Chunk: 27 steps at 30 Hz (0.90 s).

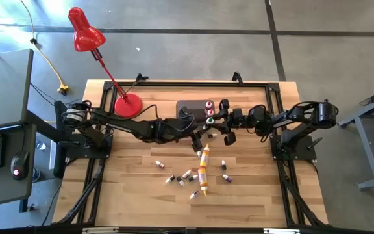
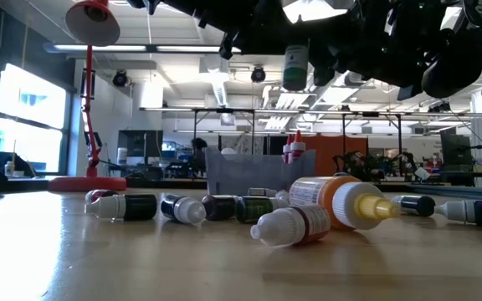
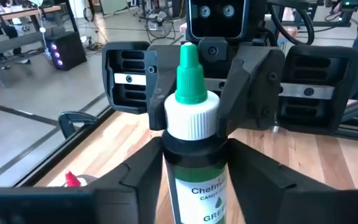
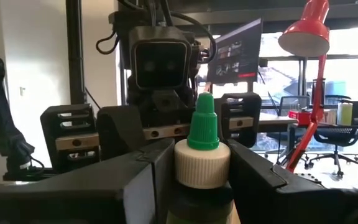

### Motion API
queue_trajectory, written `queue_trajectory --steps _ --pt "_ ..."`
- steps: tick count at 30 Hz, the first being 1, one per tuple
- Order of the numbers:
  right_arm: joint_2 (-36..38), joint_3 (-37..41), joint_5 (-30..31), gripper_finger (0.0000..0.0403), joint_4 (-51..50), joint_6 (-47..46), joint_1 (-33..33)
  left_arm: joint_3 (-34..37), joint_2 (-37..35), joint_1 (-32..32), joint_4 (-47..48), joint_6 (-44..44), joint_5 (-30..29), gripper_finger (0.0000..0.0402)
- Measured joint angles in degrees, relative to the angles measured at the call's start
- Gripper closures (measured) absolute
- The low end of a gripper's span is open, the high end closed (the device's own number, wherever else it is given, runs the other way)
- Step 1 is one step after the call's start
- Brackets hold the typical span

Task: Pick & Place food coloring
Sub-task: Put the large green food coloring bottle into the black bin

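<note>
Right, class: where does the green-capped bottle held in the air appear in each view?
Left wrist: green-capped bottle, mid-picture, close up.
Right wrist: mid-picture, cap showing.
Low: hanging above the table.
High: where the arms meet; too small to pick out.
Shared landmark: red lamp, absent from left wrist.

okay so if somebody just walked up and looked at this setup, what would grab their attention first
Probably the two grippers meeting above the middle of the table, both sets of fingers around one green-capped food coloring bottle, held upright in the air: left gripper, right gripper. Next, the bright red desk lamp at the table's far left corner. Then the small bottles scattered on the wood, around two bigger orange-and-white bottles lying on their sides.
</note>
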State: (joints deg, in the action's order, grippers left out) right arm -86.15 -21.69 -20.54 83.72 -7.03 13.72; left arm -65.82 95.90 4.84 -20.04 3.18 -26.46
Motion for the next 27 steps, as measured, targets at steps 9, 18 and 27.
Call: queue_trajectory --steps 9,18,27 --pt "0.0 0.0 0.0 0.0252 0.2 0.0 0.0 0.0 0.0 0.0 0.1 -0.2 0.2 0.0277" --pt "0.0 0.0 0.6 0.0236 0.3 2.0 0.0 0.0 0.0 0.0 0.1 -0.1 0.2 0.0278" --pt "1.4 0.0 0.5 0.0236 3.9 3.0 1.6 0.0 0.0 0.0 3.5 3.1 -0.1 0.0279"
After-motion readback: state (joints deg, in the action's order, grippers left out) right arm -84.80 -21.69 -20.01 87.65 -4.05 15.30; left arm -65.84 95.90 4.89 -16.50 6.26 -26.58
